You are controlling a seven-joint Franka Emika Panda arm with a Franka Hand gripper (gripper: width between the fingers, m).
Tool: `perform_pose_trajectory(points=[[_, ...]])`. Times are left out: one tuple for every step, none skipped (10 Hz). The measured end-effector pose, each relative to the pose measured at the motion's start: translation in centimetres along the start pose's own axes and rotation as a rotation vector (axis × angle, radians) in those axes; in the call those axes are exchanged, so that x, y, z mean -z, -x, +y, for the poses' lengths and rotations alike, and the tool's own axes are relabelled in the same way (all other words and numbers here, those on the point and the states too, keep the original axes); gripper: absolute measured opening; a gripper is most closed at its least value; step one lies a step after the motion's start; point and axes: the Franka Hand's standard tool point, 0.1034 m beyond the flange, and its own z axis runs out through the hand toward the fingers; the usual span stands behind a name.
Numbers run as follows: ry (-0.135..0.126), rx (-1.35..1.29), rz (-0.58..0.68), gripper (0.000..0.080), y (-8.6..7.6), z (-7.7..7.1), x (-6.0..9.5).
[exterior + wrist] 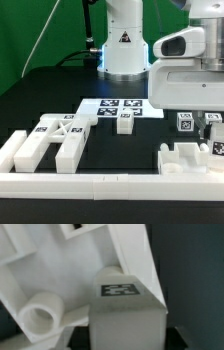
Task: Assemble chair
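On the black table [55, 92], the chair [60, 138] lies in loose white pieces: a framed part at the exterior view's left, a small block [123, 123] just beside the marker board [120, 106], and a chunky part [188, 160] at the right. The gripper [206, 128] hangs above that part. In the wrist view a tagged piece [122, 308] sits between its fingers, and they clamp it.

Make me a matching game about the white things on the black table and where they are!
Things:
1. cross-braced chair piece
2. small chair block
3. marker board
4. chunky chair piece

Places:
A. far on the exterior view's right
B. on the exterior view's left
C. lying flat in the middle, covered in tags
D. just nearer the camera than the marker board

Pairs: 1-B, 2-D, 3-C, 4-A
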Motion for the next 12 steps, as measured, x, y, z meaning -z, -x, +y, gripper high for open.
perform_pose_trajectory(points=[[-0.004,-0.122,-0.002,0.0288,-0.14,0.08,-0.03],[-0.004,-0.219,-0.002,0.0288,-0.15,0.11,-0.04],[-0.007,-0.431,-0.007,0.0288,-0.17,0.18,-0.07],[-0.011,-0.609,-0.012,0.0288,-0.20,0.30,-0.10],[-0.025,-0.763,-0.025,0.0288,-0.25,0.48,-0.14],[-0.032,-0.897,-0.034,0.0288,-0.22,0.58,-0.15],[-0.031,-0.897,-0.034,0.0343,-0.20,0.56,-0.18],[-0.032,-0.864,-0.034,0.0343,-0.19,0.55,-0.20],[-0.030,-0.853,-0.035,0.0525,-0.11,0.50,-0.21],[0.001,-0.661,-0.043,0.0525,0.40,0.37,-0.20],[0.004,-0.467,-0.042,0.0624,0.59,0.03,-0.20],[0.001,-0.313,-0.045,0.0642,0.73,-0.02,-0.31]])
